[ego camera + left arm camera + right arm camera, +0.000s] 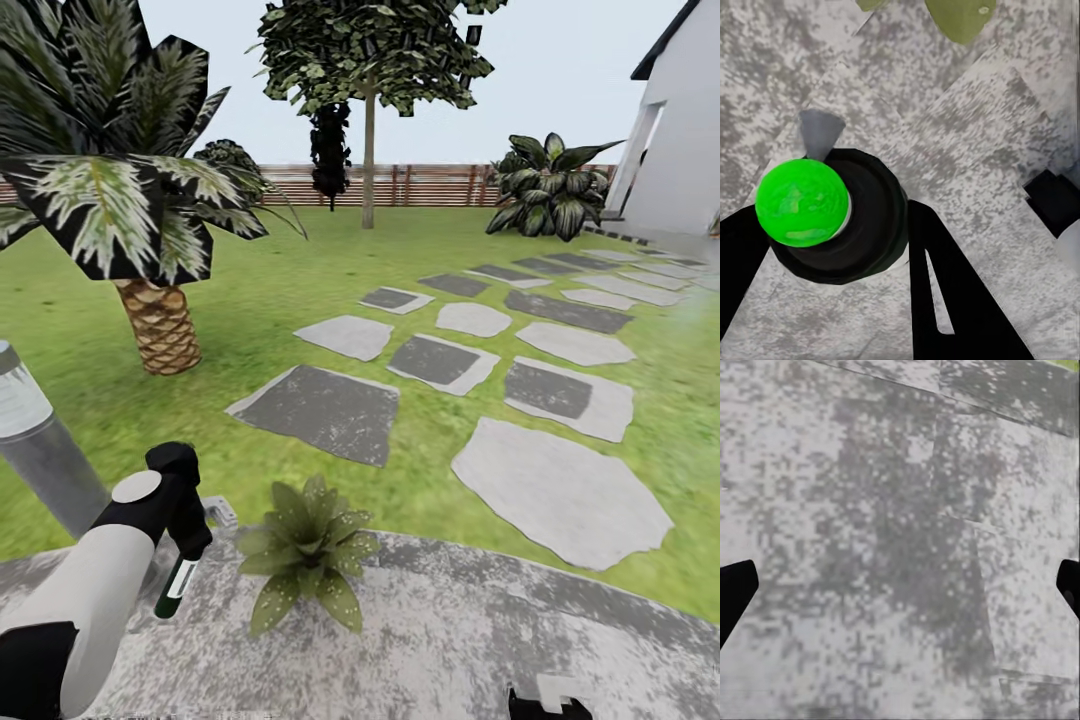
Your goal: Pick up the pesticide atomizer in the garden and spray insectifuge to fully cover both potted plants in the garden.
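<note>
left pincer [185, 545] clamps dark green atomizer [177, 585], white label band; right pincer [900, 585] wide.

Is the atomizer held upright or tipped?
Roughly upright, slightly tilted: the atomizer hangs top up from the left gripper above the paving.

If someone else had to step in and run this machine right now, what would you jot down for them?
Left end effector: shut on the pesticide atomizer, held above the grey paved round. From the left wrist view its black top with the bright green cap sits between the fingers.
Right end effector: open and empty, fingers wide apart over the paving.
Potted plant: one low rosette stands on the paving's edge, just right of the bottle.
Done: bottle picked up.
Left: spray this plant fully, then find and spray the second one. Whether any spray has landed yet cannot be told.
</note>
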### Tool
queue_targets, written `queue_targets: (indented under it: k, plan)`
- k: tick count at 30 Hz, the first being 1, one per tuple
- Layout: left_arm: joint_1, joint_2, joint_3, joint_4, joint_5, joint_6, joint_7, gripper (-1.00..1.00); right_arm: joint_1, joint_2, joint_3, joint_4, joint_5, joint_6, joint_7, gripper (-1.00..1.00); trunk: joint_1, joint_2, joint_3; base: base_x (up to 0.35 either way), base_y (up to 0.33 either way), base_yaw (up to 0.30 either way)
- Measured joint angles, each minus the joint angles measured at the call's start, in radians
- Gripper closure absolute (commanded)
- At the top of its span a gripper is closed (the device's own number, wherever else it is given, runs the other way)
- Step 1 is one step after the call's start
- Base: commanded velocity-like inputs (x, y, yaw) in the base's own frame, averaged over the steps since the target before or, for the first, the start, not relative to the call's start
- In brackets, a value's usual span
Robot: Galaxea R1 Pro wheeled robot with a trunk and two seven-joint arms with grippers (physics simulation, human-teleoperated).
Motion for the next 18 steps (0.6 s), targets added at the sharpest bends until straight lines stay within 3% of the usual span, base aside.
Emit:
queue_targets:
  k: [4,5,8,18]
  plan:
    - [-0.001,-0.001,-0.002,-0.005,0.000,-0.009,0.000,1.00,0.000,0.001,0.000,0.000,0.000,0.000,0.000,-1.00,0.000,0.000,0.000,-0.178,0.053,-0.095]
    - [-0.001,0.001,0.000,-0.006,-0.007,-0.068,-0.001,1.00,0.000,0.002,0.000,0.000,0.000,0.000,-0.001,-1.00,0.000,0.000,0.000,-0.015,0.004,-0.007]
    - [-0.003,0.000,0.001,-0.008,-0.008,-0.130,-0.002,1.00,0.000,0.001,0.000,0.000,0.000,0.000,-0.002,-1.00,-0.001,0.000,0.000,-0.005,0.002,-0.002]
    - [-0.001,-0.010,-0.001,0.002,-0.002,-0.148,-0.002,1.00,0.000,-0.003,0.002,0.002,0.003,-0.002,0.000,-1.00,-0.001,0.000,0.000,0.000,0.000,0.000]
